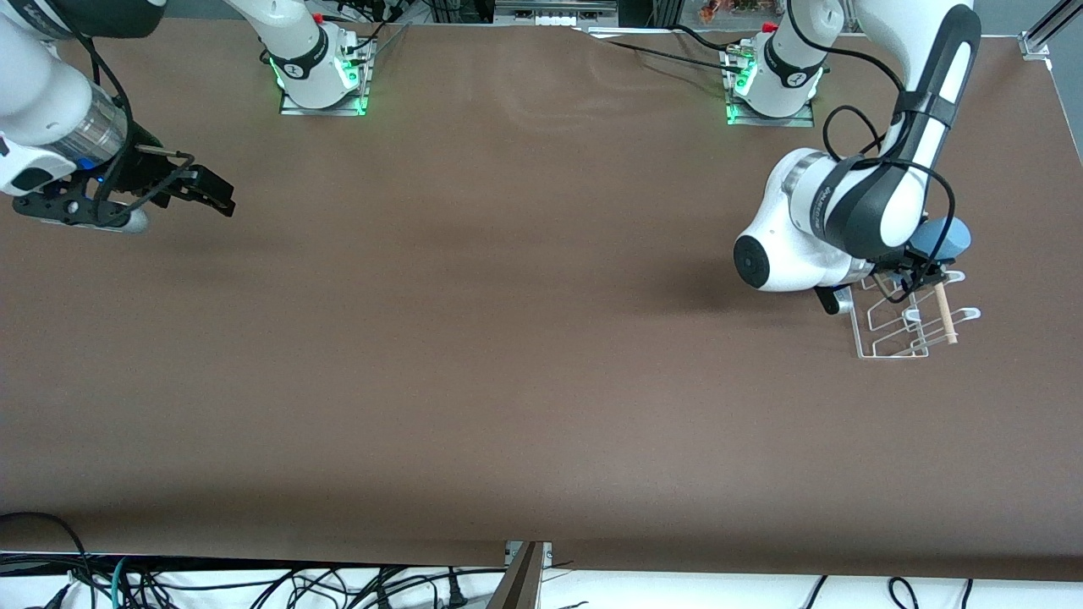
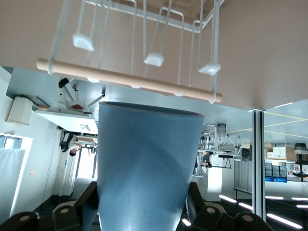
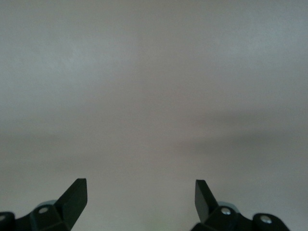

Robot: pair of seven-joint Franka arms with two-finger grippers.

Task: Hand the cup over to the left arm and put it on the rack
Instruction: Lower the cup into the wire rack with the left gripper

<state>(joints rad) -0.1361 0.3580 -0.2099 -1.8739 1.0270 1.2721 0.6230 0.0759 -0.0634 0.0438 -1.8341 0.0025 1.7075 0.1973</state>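
My left gripper (image 1: 918, 264) is shut on the light-blue cup (image 1: 944, 238), holding it over the edge of the rack (image 1: 897, 334) at the left arm's end of the table. In the left wrist view the cup (image 2: 149, 163) fills the space between the black fingers (image 2: 88, 204). Its rim faces the rack's wooden dowel (image 2: 130, 80) and the white pegs (image 2: 154, 59), and stands slightly apart from them. My right gripper (image 1: 206, 189) waits open and empty over the bare table at the right arm's end. Its fingertips (image 3: 77, 192) stand wide apart over brown cloth.
The brown table cloth (image 1: 508, 338) stretches between the two arms. Both arm bases (image 1: 321, 76) stand along the table's edge farthest from the front camera. A black cable (image 1: 660, 52) lies by the left arm's base. Loose cables (image 1: 254, 588) hang below the edge nearest the front camera.
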